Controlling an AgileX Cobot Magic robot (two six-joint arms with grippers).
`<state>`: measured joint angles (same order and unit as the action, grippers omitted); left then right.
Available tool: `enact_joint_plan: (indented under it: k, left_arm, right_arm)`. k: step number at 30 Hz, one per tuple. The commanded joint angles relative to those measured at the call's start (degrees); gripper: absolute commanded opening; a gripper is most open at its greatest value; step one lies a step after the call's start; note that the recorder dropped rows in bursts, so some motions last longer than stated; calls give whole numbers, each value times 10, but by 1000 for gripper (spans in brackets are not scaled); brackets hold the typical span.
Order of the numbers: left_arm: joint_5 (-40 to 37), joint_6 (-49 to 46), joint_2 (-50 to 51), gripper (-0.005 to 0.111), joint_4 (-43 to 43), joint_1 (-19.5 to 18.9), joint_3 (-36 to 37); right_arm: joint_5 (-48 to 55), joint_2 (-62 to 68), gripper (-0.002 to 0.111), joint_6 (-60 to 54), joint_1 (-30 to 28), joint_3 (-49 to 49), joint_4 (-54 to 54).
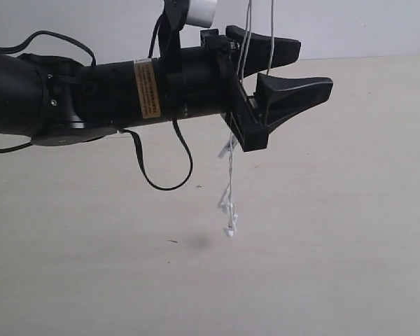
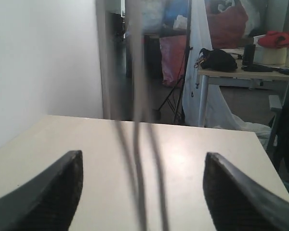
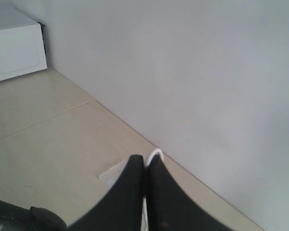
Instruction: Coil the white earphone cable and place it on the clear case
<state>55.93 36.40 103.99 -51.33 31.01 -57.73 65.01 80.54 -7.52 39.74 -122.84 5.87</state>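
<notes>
Exterior view, upper center: released left claw (image 1: 313, 64) straddles the dangling white earphone cable (image 1: 230, 175), right claw (image 3: 145, 159) clenched on it; best wind slowly, strands kept centered.

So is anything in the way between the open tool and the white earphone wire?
Nothing visible is. The white earphone cable hangs straight down through the gap between the open fingers of the left tool, with only air around its strands. Whether the strands touch a finger cannot be told.
</notes>
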Motion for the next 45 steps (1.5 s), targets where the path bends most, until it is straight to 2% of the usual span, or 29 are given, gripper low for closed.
enact_joint_plan:
  k: [1, 7, 13, 16, 23, 28, 30, 42, 45]
  left_arm:
    - [-3, 1, 0, 67, -7, 4, -4]
    - [-6, 47, -16, 67, -69, -6, -4]
    - [-6, 65, -17, 66, -80, -18, -4]
    - [-32, 61, -17, 48, -70, -18, -4]
    - [-39, 60, -17, 43, -63, -18, -4]
    - [-45, 64, -17, 21, -63, -18, -4]
    - [-47, 64, -17, 16, -63, -18, -4]
    - [-48, 91, -27, 16, -91, -19, -4]
    - [-48, 95, -35, 20, -93, -19, -4]
  right_arm:
    - [-1, 2, 0, -3, 2, -4, -4]
    - [2, 2, 0, -1, 2, -4, -16]
    - [2, 2, 0, -1, 2, -4, -16]
    - [2, 2, 0, -1, 2, -4, -15]
    - [2, 2, 0, -1, 2, -4, -15]
    - [6, 2, 0, -1, 2, -4, -17]
    - [7, 2, 0, -1, 2, -4, -17]
    - [9, -6, 0, 2, 2, -4, -31]
    - [10, -6, 0, 2, 2, -4, -31]
